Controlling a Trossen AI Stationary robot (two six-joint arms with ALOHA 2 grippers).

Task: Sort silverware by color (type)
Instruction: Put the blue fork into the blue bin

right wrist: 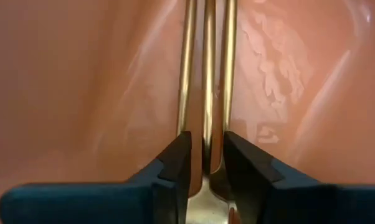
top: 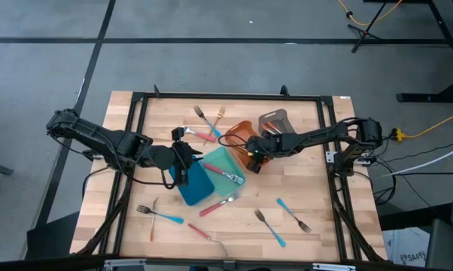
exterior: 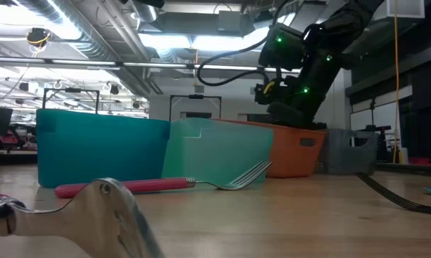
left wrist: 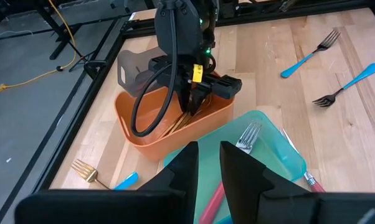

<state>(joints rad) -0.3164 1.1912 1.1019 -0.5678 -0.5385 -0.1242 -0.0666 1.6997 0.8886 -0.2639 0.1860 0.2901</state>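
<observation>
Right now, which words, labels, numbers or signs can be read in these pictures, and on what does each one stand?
No text can be read with certainty.
White package on the floor beside the table: dark printing, too small to read.
Yellow tag above the right gripper, which is opening around a gold utensil in the orange tray: too blurred to read.

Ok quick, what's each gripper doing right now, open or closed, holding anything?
Left gripper: open, empty, over the teal tray.
Right gripper: down in the orange tray, partly open and opening around a gold utensil.
</observation>
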